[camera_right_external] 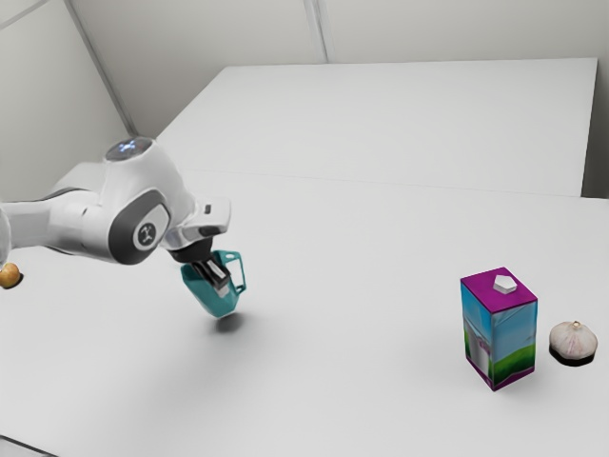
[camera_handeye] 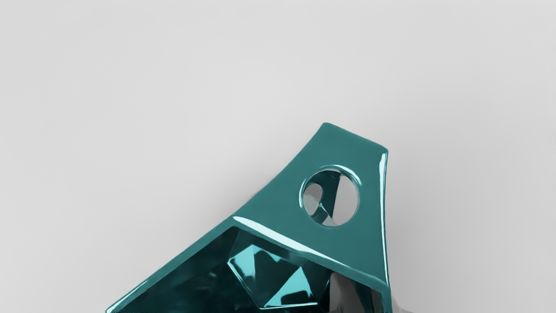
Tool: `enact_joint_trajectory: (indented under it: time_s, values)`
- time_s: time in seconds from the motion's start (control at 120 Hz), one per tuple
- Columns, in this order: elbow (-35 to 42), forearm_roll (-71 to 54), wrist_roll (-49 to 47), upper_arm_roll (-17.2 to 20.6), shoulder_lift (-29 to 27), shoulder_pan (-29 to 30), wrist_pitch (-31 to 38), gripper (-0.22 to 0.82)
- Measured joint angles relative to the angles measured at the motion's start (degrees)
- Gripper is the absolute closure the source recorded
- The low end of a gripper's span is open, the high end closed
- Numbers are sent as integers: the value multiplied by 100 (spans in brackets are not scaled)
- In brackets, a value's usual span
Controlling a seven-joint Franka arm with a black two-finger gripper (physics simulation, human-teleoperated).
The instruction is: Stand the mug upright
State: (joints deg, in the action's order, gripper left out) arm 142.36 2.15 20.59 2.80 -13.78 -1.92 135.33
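Jaws closed on the teal mug [camera_right_external: 211, 293], we have it pinched between our two dark fingers [camera_right_external: 214, 270]. It is not standing up straight. It leans over, with its open top tipped up toward our white arm [camera_right_external: 95, 224] and the exterior view's left, and its bottom end pointing down toward the exterior view's right. In the wrist view we look into the mug, and it is dark and shiny inside, with flat sides that meet at sharp corners. Its handle [camera_right_external: 240, 272] sticks out on the side toward the exterior view's right, and the wrist view shows a round hole near it. A soft dark shadow [camera_right_external: 225, 325] lies just under the mug on the white bench [camera_right_external: 324, 381]. We cannot tell if the bottom edge touches the bench. A bit farther off, near the exterior view's left edge, sits a small, round, brown thing [camera_right_external: 9, 275]. Well apart from us, toward the exterior view's right, a carton [camera_right_external: 514, 338] stands upright, with a purple top, a white cap and a blue and green picture. Just beside it, and farthest from our jaws, sits a pale garlic bulb [camera_right_external: 573, 340].
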Motion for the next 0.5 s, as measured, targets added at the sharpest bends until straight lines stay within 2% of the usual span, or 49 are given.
enact_joint_trajectory:
  time_s: [0.5]
  values:
    - [-787, -109, -1399, 85, 1034, -318, 754, 78]
